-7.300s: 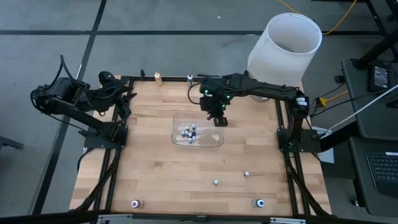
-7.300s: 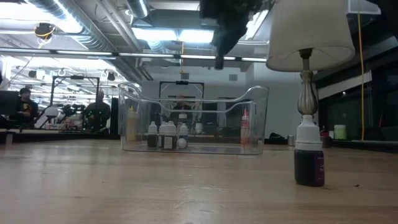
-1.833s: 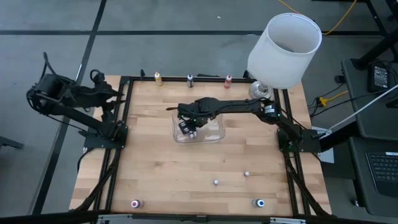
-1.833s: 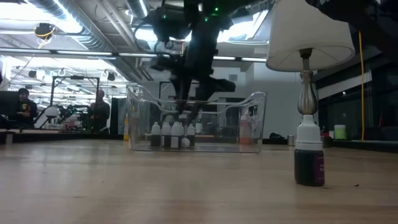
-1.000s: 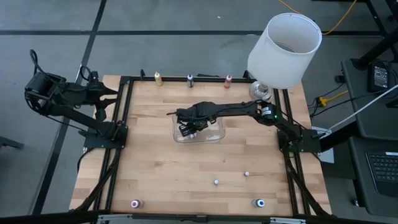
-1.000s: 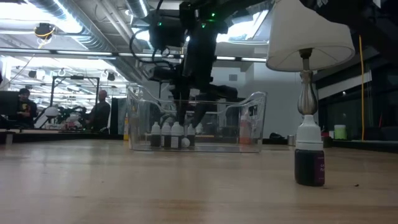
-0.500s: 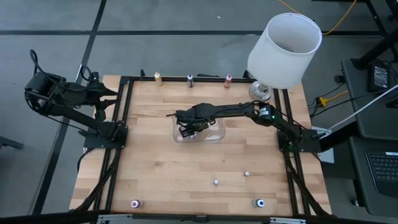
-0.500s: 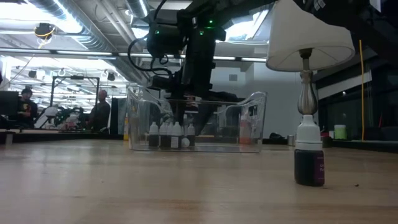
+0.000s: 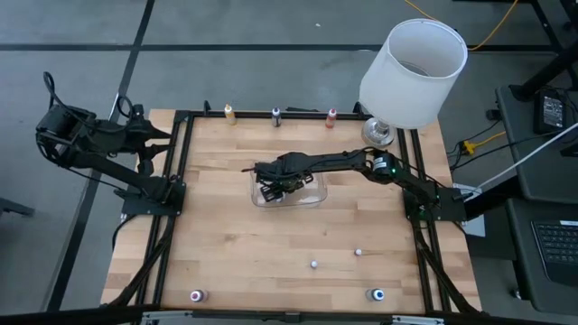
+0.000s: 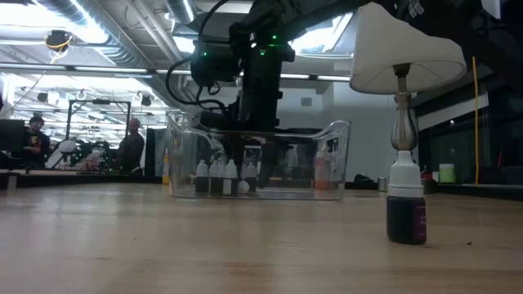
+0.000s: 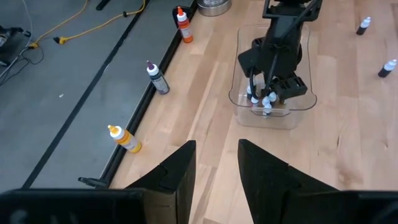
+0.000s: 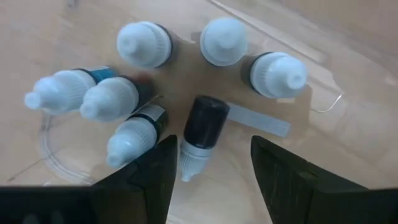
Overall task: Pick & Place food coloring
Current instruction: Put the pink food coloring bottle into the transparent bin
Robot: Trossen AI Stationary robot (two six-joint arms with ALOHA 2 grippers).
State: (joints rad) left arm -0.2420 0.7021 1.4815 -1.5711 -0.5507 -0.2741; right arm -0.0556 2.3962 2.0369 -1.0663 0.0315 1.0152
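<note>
Right gripper (image 12: 208, 165), fingers spread wide and holding nothing, lowered into the clear, shallow plastic bin (image 9: 312, 200) at mid-table. Between the fingers lies a small dark-bodied, pale-capped food-coloring bottle (image 12: 200, 134), tipped on its side on the bin floor. Six further pale-capped small bottles (image 12: 144, 43) stand upright around it, close together, some touching.

Such bottles are judged light, stiff-walled and smooth, easily toppled or rolled; the cylindrical body, not the tapered cap, looks the surer place to grip.

Outside the bin, more bottles stand apart: an orange one (image 9: 229, 112), a dark one (image 9: 276, 114) and a red one (image 9: 332, 116) along the far rail, and a purple one (image 10: 406, 211) and a blue one (image 9: 377, 294) at the near edge.

Left gripper (image 11: 214, 165) waits high over the table's far-left corner, fingers slightly parted and empty.
</note>
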